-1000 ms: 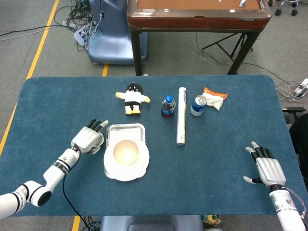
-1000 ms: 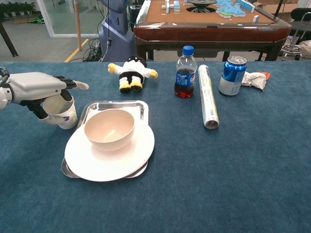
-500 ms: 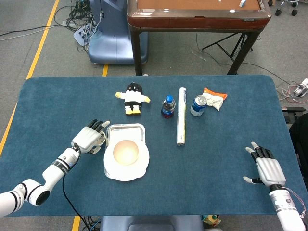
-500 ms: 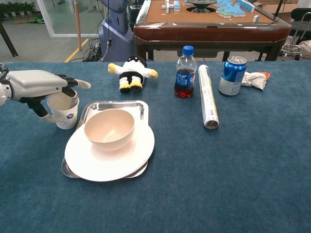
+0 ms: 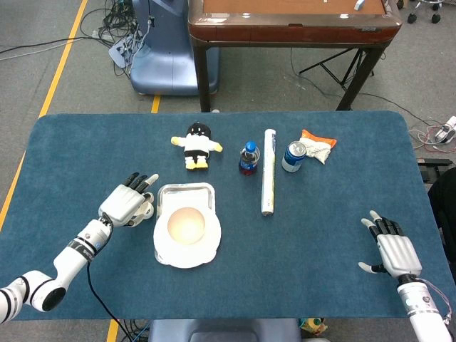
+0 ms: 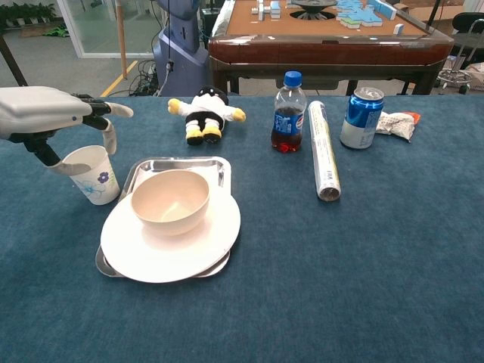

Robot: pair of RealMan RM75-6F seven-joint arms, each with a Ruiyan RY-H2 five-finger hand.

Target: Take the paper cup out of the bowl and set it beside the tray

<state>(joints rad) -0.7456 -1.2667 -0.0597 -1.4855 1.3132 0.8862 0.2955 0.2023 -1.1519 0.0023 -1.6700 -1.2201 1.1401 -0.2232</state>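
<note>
The white paper cup (image 6: 92, 176) with a blue flower print stands upright on the blue cloth, just left of the metal tray (image 6: 218, 168). My left hand (image 6: 44, 113) hovers over it with fingers spread; the thumb hangs close to the cup's left rim and nothing is gripped. From the head view the left hand (image 5: 127, 203) covers most of the cup (image 5: 147, 209). The beige bowl (image 6: 170, 200) is empty and sits on a white plate (image 6: 155, 253) on the tray. My right hand (image 5: 394, 249) lies open on the cloth at the near right, far from everything.
Along the back of the table lie a plush toy (image 6: 205, 110), a cola bottle (image 6: 287, 113), a long white roll (image 6: 323, 152), a blue can (image 6: 361, 117) and a snack packet (image 6: 395, 123). A wooden table (image 5: 292, 21) stands beyond the far edge.
My left hand has let go of the cup and risen above it. The cup now stands alone beside the tray. The right hand has not moved.
</note>
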